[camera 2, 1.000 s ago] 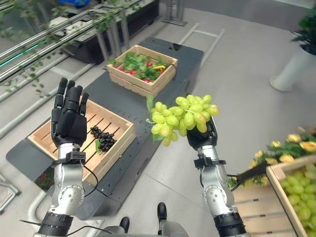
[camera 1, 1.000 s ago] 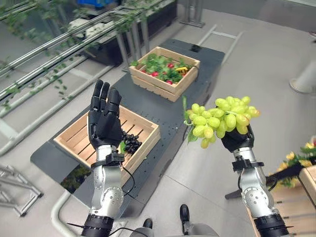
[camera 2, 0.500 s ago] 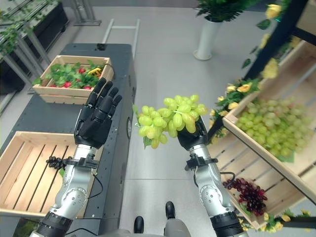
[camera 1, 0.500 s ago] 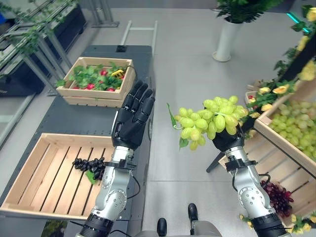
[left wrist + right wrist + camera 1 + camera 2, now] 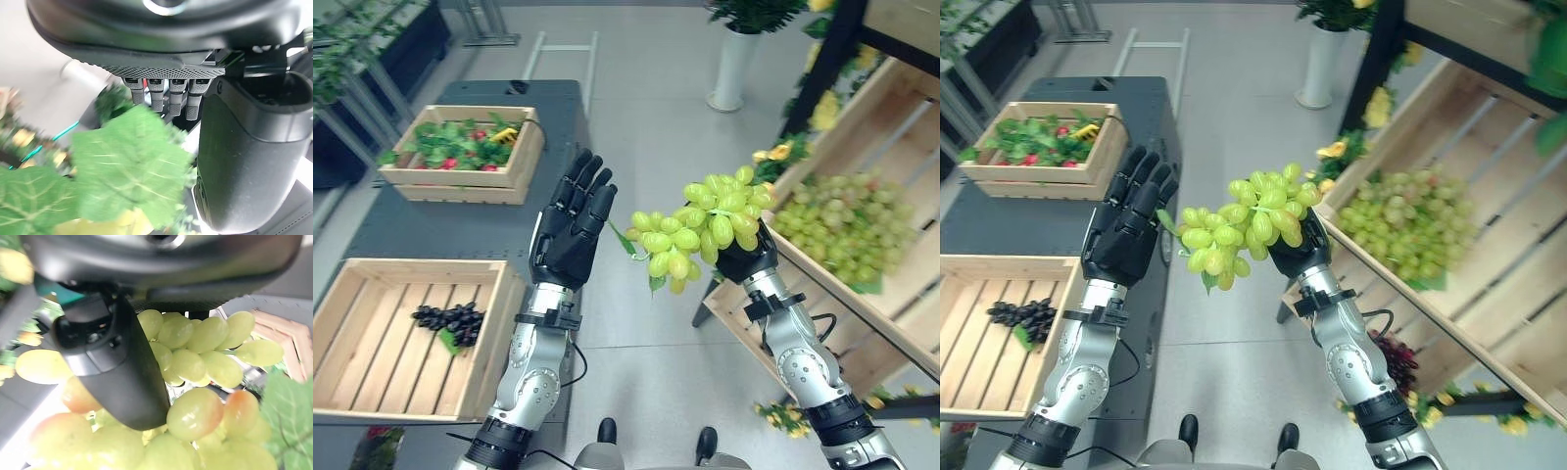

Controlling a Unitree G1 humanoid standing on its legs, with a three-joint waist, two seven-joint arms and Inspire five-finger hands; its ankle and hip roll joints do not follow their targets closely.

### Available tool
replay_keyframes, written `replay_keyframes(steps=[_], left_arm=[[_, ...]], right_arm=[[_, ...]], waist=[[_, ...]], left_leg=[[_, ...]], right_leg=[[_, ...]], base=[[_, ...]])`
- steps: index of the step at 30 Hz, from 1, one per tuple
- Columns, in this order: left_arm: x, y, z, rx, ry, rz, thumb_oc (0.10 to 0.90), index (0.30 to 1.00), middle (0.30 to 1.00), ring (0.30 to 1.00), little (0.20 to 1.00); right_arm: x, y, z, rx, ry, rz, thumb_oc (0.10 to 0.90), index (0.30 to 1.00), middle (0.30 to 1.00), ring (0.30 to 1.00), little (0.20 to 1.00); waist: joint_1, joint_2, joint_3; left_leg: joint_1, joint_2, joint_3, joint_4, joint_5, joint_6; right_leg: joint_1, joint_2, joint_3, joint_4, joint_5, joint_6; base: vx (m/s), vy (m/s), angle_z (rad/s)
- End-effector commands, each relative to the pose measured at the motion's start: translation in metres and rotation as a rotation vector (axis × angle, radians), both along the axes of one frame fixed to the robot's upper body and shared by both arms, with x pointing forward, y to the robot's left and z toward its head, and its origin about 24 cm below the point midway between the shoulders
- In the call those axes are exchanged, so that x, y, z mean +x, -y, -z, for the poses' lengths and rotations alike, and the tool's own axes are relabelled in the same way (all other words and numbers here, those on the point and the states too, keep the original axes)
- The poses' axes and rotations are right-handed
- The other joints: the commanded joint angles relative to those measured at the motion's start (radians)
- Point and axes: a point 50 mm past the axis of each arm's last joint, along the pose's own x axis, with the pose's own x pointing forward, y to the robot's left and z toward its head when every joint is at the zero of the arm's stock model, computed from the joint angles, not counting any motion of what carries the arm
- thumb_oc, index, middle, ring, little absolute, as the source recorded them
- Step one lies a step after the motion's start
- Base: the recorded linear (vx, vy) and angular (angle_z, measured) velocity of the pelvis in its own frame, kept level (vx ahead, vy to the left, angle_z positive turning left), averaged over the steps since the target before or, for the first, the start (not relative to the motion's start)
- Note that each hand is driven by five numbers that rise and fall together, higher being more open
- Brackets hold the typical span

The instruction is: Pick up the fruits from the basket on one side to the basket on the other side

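Your right hand (image 5: 747, 260) is curled round a bunch of green grapes (image 5: 700, 223), held up in the air over bare floor (image 5: 646, 127), with your left hand and a crate close on either side of it. Your left hand (image 5: 570, 231) stands just left of the bunch, fingers straight and spread, holding nothing. To the right, a slanted wooden crate (image 5: 862, 294) holds more green grapes (image 5: 837, 220). Near left, a slatted crate (image 5: 372, 279) holds dark grapes (image 5: 450, 318) (lying by its right wall); far left, a greens-filled crate (image 5: 460, 181). You'll find no writing legible.
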Motion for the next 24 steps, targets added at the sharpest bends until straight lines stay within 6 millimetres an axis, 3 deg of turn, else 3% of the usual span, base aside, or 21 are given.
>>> replay_keyframes(steps=[1,7,11,19,24], left_arm=[[0.0,0.001,-0.036,-0.004,0.208,-0.006,0.8,0.9,0.9,0.9,0.9],[0.003,0.0,-0.032,-0.021,0.192,-0.005,0.8,0.9,0.9,0.9,0.9],[0.004,0.001,-0.034,-0.014,0.196,0.012,0.8,0.9,0.9,0.9,0.9],[0.008,0.001,-0.037,-0.023,0.158,0.024,0.8,0.9,0.9,0.9,0.9],[0.01,0.002,-0.036,-0.013,0.132,0.023,0.8,0.9,0.9,0.9,0.9]], right_arm=[[-0.012,-0.007,-0.069,0.197,0.297,-0.128,0.4,0.3,0.3,0.3,0.3],[-0.01,0.004,-0.092,0.314,0.308,-0.146,0.4,0.3,0.3,0.3,0.3],[-0.006,0.011,-0.099,0.359,0.303,-0.088,0.4,0.3,0.3,0.3,0.3],[0.011,0.05,-0.112,0.472,0.201,0.3,0.4,0.3,0.3,0.3,0.3],[0.025,0.073,-0.117,0.407,0.133,0.538,0.4,0.3,0.3,0.3,0.3]], waist=[[-0.039,-0.029,-0.166],[-0.041,-0.03,-0.178],[-0.049,-0.025,-0.179],[-0.055,-0.014,-0.202],[-0.055,-0.014,-0.209]], left_leg=[[-0.08,-0.057,-0.042,0.001,-0.008,0.056],[-0.097,-0.051,-0.117,0.001,0.007,0.04],[-0.09,-0.041,-0.098,0.001,0.008,0.034],[-0.061,-0.043,-0.09,0.001,-0.022,0.037],[-0.051,-0.043,-0.092,0.001,-0.029,0.039]], right_leg=[[0.026,-0.052,-0.025,0.002,0.011,0.017],[0.02,-0.018,0.002,0.002,-0.002,-0.016],[0.03,-0.02,-0.015,0.002,-0.006,-0.021],[0.048,-0.047,-0.011,0.002,-0.012,-0.006],[0.052,-0.052,-0.003,0.002,-0.011,-0.002]], base=[[-0.02,-0.188,-0.23],[-0.02,-0.106,-0.28],[0.03,0.023,-0.12],[0.08,0.043,0.02],[0.07,0.02,-0.01]])
